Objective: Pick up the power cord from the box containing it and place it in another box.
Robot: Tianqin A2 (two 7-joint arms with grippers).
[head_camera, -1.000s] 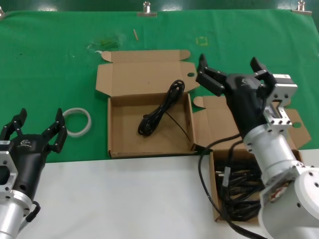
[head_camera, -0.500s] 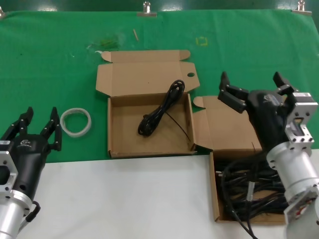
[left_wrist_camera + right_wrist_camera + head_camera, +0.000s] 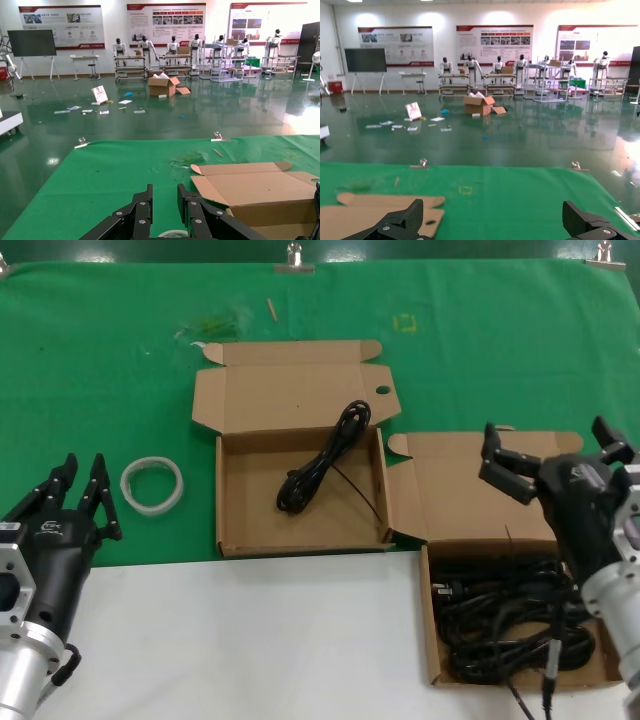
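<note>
Hovering wide-fingered, right gripper [image 3: 551, 456] clears the cable box's [image 3: 431, 625] rim; left gripper [image 3: 72, 497] nearly closed.

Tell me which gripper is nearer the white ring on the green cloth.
Left. The left gripper sits just beside the white ring, on its left. The right gripper hangs far across, over the box of cables.

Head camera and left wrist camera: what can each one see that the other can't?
Of the two, only the head view shows the whole looped black power cord in the squarer brown cardboard box, the cable-filled wider cardboard box, the whole white ring and the open right gripper. Of the two, only the left wrist view shows the hall with display boards. Both show the nearly closed left gripper.
</note>
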